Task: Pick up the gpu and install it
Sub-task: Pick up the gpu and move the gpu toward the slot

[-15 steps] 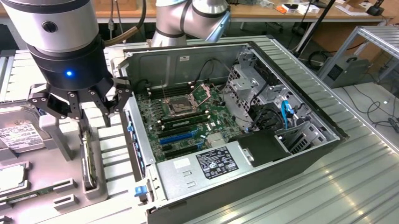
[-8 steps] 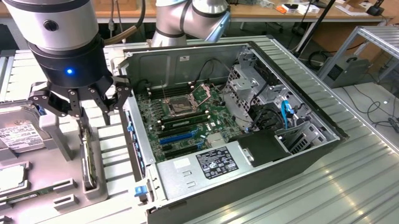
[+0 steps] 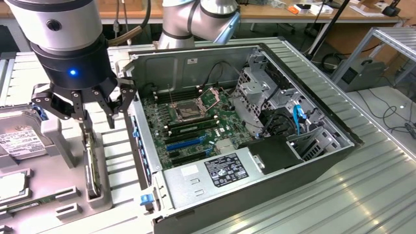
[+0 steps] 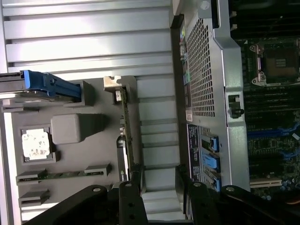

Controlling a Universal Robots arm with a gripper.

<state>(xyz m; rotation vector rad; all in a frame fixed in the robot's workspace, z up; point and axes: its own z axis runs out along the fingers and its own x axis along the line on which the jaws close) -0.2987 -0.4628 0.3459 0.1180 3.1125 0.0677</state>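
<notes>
Your gripper point(image 3: 94, 116) hangs partly open just above the gpu point(image 3: 91, 163), a thin card standing on edge (silver bracket at one end) in the grey tray point(image 3: 120, 146) beside the computer case point(image 3: 312, 170).

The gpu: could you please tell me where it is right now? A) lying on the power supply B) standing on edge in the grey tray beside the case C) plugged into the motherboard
B: the gpu stands on edge in a slot of the grey tray, outside the computer case, under the open gripper.
</notes>
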